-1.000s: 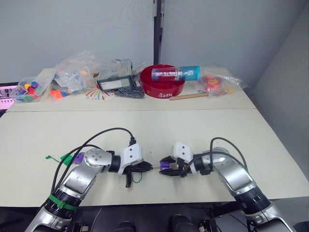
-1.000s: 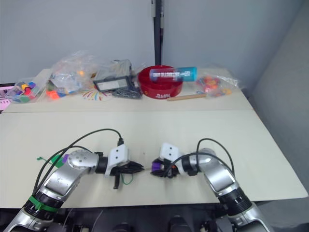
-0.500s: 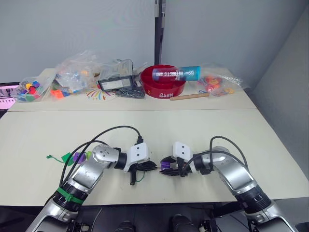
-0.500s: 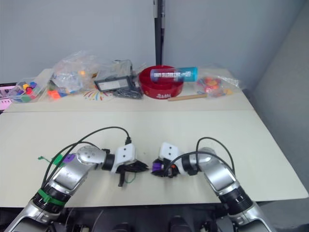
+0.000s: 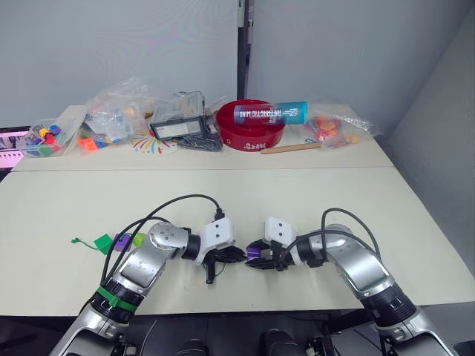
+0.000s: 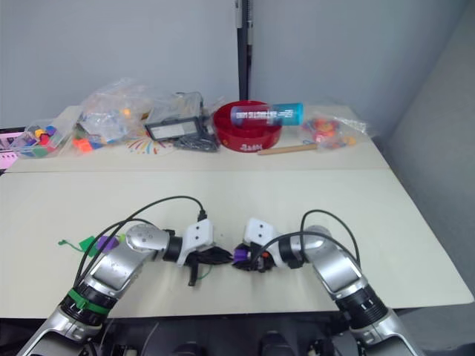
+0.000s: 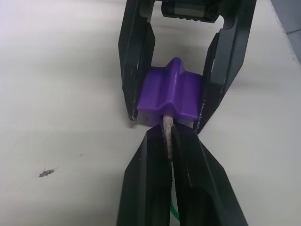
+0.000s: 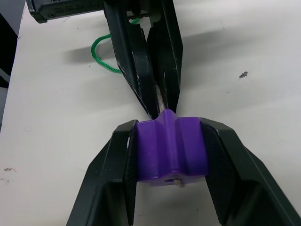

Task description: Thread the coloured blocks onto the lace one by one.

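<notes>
Two grippers meet at lower centre: right gripper (image 8: pixel 171 141) clamps the purple block (image 7: pixel 171 94) steady while left gripper (image 7: pixel 168 141) pinches the lace (image 8: pixel 106 59) tip into its hole.

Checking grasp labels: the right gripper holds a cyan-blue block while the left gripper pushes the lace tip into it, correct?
Not quite. The block in the right gripper is purple, as the right wrist view shows. The rest holds: the left gripper pinches the lace tip at the block's hole.
</notes>
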You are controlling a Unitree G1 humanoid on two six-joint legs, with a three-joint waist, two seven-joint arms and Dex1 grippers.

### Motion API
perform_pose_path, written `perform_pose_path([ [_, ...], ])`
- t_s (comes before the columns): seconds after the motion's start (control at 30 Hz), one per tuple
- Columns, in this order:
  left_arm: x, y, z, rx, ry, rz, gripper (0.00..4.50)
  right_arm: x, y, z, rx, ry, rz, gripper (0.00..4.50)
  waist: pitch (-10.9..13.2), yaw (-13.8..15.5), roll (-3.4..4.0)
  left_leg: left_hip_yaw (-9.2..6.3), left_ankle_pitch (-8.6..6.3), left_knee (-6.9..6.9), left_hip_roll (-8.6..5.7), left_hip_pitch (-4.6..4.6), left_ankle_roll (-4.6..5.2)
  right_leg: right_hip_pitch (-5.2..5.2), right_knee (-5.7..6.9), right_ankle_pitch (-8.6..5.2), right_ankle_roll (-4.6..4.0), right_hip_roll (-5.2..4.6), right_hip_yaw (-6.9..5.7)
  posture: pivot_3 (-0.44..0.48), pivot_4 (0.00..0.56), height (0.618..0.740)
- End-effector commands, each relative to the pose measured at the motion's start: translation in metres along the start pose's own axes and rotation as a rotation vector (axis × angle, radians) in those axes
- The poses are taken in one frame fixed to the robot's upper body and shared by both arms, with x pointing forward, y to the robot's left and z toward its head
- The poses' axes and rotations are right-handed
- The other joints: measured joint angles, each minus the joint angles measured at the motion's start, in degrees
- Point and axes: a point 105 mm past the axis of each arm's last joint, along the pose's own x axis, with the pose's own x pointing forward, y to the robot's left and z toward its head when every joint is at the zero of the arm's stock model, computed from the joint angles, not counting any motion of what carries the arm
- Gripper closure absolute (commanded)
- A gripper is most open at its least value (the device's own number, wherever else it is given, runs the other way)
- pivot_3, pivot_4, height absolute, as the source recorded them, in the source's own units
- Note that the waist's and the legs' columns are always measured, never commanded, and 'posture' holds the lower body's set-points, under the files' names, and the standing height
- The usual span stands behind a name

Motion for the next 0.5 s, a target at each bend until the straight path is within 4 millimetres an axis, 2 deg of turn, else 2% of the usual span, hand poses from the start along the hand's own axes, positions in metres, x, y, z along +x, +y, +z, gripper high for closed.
perform_pose_path([
  [0.03,-0.021,0.004,0.025,0.038,-0.087,0.021,3.18,0.01,0.009,-0.002,0.022,-0.009,0.024,3.04,0.0,-0.3,0.0,0.0,0.0,0.0,0.0,0.01,0.0,0.0,0.01,0.0,0.0,0.01,0.0,0.0,0.15,0.731],
  [0.1,-0.027,0.003,0.024,0.017,-0.091,0.023,2.54,0.009,0.009,-0.002,0.025,-0.009,0.02,3.04,0.0,-0.6,0.01,-0.01,0.0,0.0,0.05,0.03,0.0,-0.01,0.02,0.0,0.0,0.05,0.0,0.0,0.15,0.731],
  [0.37,-0.04,-0.004,0.021,-0.078,-0.122,0.033,2.51,0.008,0.008,-0.005,0.036,-0.009,0.011,3.04,0.0,-0.9,0.0,-0.01,0.0,-0.01,0.05,0.05,0.0,0.01,0.02,0.0,0.0,0.05,0.0,0.0,0.15,0.731],
  [0.5,-0.051,-0.004,-0.002,-0.091,-0.06,0.073,2.51,0.007,0.008,-0.005,0.039,-0.009,0.008,3.04,0.0,-1.2,0.01,-0.01,0.0,-0.03,0.05,0.07,0.0,0.01,0.01,0.0,0.0,0.05,0.0,0.0,0.15,0.731],
])
